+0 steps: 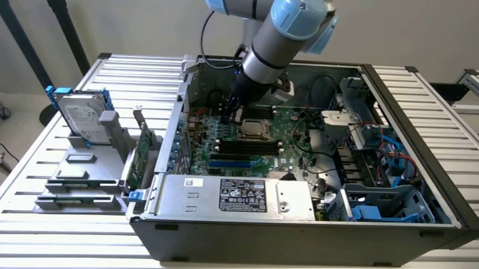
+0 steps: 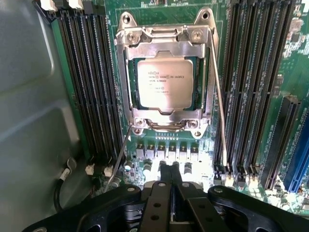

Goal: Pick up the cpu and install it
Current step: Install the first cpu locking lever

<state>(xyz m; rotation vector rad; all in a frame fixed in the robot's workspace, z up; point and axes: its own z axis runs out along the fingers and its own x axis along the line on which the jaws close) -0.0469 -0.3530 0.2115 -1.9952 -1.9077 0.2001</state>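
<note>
Since the cpu [image 1: 256, 130] sits flat in its socket near the middle of the motherboard [image 1: 247, 162], what counts in the exterior view is how near the claw [image 1: 232, 116] hangs to it: the arm reaches steeply down into the open computer case [image 1: 299, 241], and the tip is just beside the chip, which lies toward the exterior view's right of it. The case lies on its side on a slatted table [image 1: 60, 241], with a hard drive [image 1: 78, 117] and a green card [image 1: 138, 159] standing in holders well apart outside it (neither is near the work). In the wrist view the cpu [image 2: 164, 84] lies straight out ahead of the claw [image 2: 170, 170], silver top up, square and so without a long axis, ringed closely by a metal socket frame [image 2: 126, 87]; whether that frame is latched I cannot tell. The claw's fingers [image 2: 163, 169] are pressed together with nothing between them, apart from the chip. Room is tight: memory slots [image 2: 91, 82] flank the socket on both sides, and a thin wire lever [image 2: 219, 111] runs along one edge.
</note>
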